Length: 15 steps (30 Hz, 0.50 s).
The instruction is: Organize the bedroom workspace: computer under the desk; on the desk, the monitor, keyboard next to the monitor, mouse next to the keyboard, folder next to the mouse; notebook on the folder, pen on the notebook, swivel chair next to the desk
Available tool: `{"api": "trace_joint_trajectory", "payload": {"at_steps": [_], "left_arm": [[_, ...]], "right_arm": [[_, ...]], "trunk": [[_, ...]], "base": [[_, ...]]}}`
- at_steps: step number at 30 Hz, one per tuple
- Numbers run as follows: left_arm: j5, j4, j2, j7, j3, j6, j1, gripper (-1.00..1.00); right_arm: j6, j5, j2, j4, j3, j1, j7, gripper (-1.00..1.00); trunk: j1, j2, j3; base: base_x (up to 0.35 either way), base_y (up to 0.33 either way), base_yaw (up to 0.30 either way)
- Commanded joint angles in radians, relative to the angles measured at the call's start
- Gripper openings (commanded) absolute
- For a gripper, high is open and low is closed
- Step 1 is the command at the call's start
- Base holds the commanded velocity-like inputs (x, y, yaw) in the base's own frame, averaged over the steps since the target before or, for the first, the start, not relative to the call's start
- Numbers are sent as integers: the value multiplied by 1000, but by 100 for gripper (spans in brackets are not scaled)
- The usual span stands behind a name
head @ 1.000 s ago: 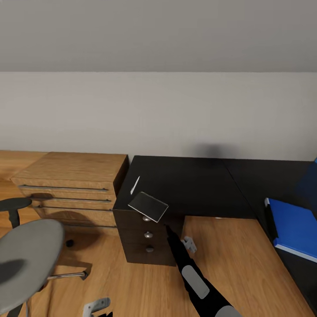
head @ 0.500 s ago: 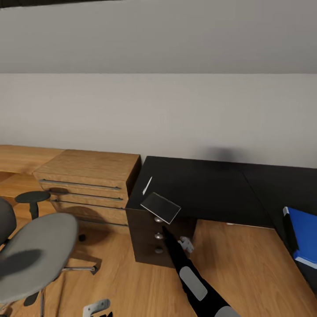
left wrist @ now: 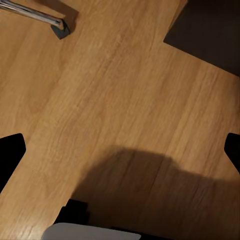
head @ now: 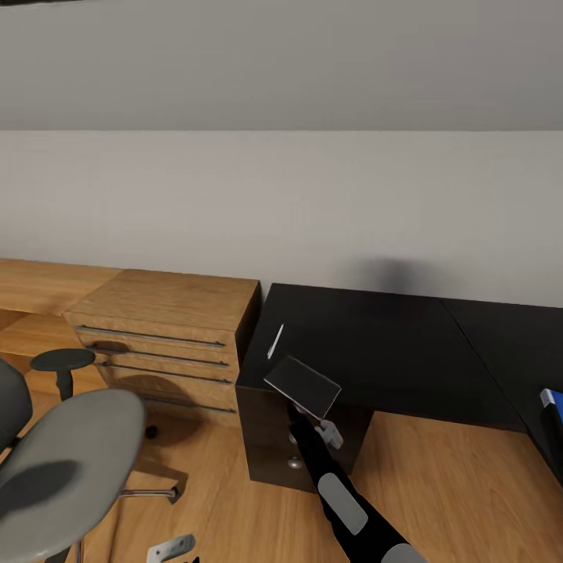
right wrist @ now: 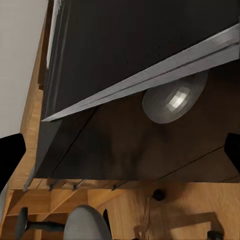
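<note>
At far left of the head view, the swivel chair stands on the light wood floor, its grey seat tilted toward the camera and one black armrest raised beside it. Behind the chair, against the grey wall, sits a light wooden chest with long metal bar handles. Just right of the chest begins the desk, its glossy black top running along the wall and turning toward the camera at the far right, where a sliver of the blue folder lies on it at the frame's edge.

Near the desk's left end the white pen lies on the top, and close by it the notebook juts out past the front edge (its grey cover tilted, one corner over the drawers). The right gripper reaches up just under that overhanging corner; whether its fingers are closed on the notebook cannot be told. The right wrist view looks at the notebook's edge and a round silver knob.

The left gripper's fingers appear spread apart over bare floor, holding nothing.
</note>
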Motion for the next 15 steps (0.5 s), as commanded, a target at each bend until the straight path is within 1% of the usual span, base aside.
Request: {"api": "trace_joint_trajectory", "payload": {"at_steps": [1,7,9,10,13,15], "left_arm": [[11,-2,0,8,-2,4,1,100],[10,8,-1,9,-3,3,0,100],[10,9,-1,9,-2,3,0,100],[10,9,-1,9,-2,3,0,100],[10,9,-1,10,-2,3,1,100],[10,9,-1,10,-2,3,0,100]], "right_arm": [[-6,-12,0,2,3,-1,5,100],[-7,-22,0,0,-9,-1,5,100],[-8,-41,0,-1,-11,-1,5,100],[-8,-57,0,-2,-12,-1,5,100],[-9,-81,0,-2,-13,-1,6,100],[-9,-90,0,-3,-13,-1,6,100]], "trunk": [[0,0,-1],[0,0,-1],[0,0,-1],[0,0,-1],[0,0,-1],[0,0,-1]], "base": [[27,6,0],[9,2,0],[1,0,0],[0,0,0],[0,0,0],[0,0,0]]}}
